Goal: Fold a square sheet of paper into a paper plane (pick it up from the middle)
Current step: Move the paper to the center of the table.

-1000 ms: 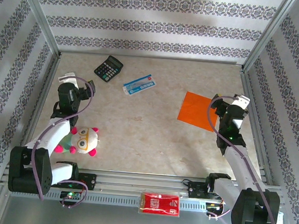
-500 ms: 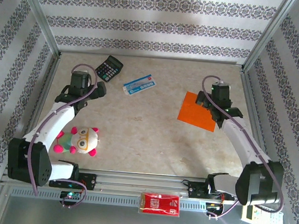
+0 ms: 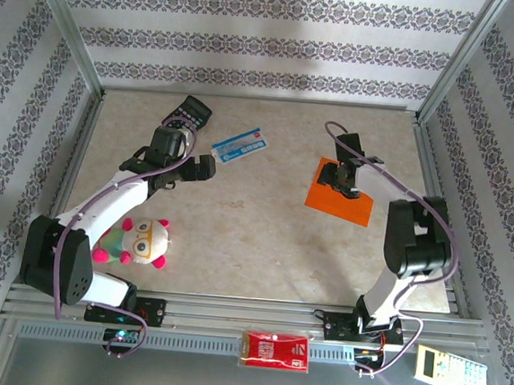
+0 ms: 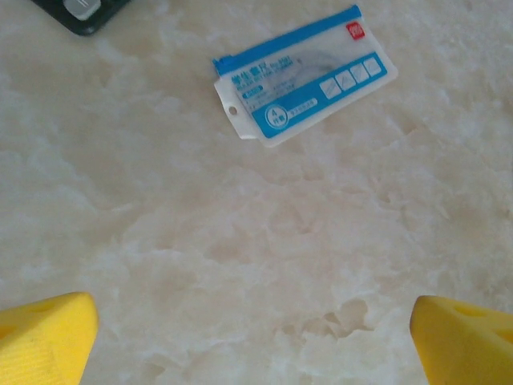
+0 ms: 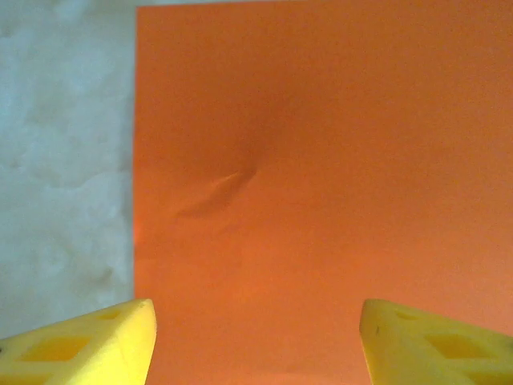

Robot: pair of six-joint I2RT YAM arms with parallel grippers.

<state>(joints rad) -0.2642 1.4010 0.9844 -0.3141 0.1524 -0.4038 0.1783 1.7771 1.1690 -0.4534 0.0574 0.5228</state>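
Square sheet of paper [image 5: 321, 160], edges cropped; right gripper [image 5: 256, 321] spread over it; left gripper [image 4: 252, 321] spread, calculator [image 4: 80, 12] cut off

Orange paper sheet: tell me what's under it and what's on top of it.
The orange paper sheet lies flat on the marbled table; whatever is beneath is covered. Nothing visible rests on it; the right tool hangs above, jaws apart.

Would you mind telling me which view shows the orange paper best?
The right wrist view: the square sheet of paper is close up, its small wrinkle plain. The top external view shows it small, partly hidden by the right gripper.
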